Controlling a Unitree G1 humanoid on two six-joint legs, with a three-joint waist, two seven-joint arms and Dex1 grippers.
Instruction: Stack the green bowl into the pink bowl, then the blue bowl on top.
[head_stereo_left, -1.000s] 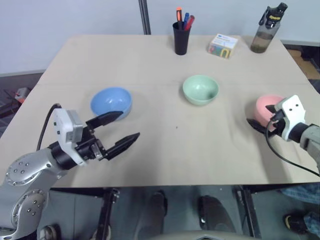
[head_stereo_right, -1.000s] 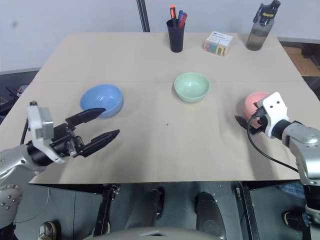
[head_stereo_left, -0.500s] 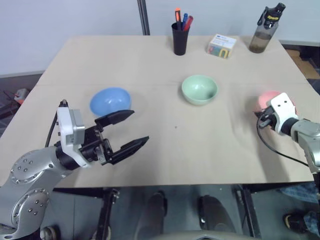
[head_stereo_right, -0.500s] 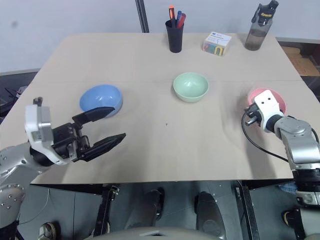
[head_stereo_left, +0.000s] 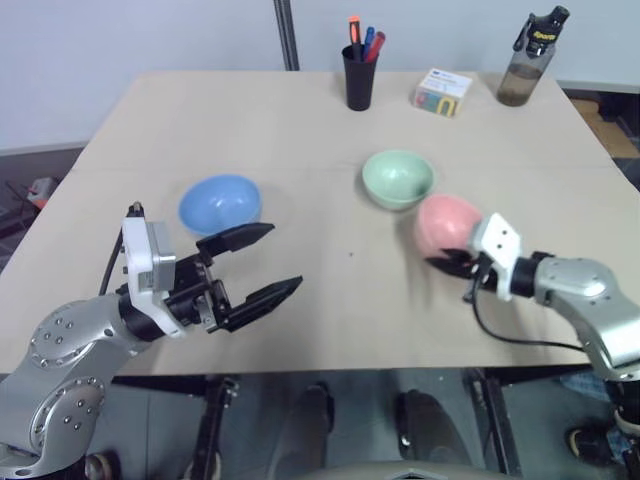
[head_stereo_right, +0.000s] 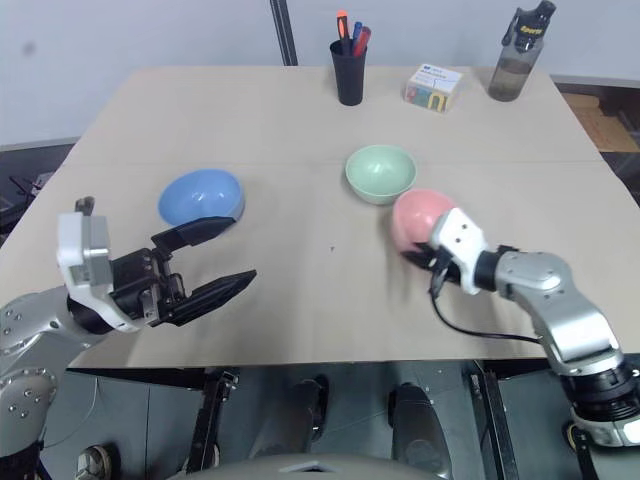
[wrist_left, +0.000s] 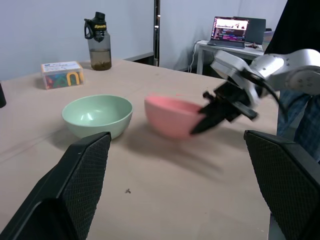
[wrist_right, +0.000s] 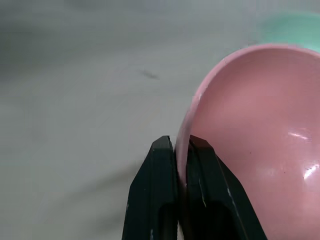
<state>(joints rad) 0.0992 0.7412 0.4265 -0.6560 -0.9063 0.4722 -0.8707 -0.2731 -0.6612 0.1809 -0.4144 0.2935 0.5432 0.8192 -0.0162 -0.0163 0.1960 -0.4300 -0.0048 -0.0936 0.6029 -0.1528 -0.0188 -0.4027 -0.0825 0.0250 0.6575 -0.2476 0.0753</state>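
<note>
Near the tabletop's left front edge the left gripper (head_stereo_left: 245, 268) hovers, jaws wide apart, the blue bowl (head_stereo_left: 220, 203) just beyond it. Mid-table sits the green bowl (head_stereo_left: 398, 179). Just beside it, the right gripper (wrist_right: 181, 145) pinches the pink bowl (head_stereo_left: 447, 225) by its rim, tilted; better to level it and set it down flat.

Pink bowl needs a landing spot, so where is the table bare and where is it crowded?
Bare: the table between the blue bowl and the green bowl, and its near middle. Crowded: the far edge with pen cup, box and bottle.
</note>
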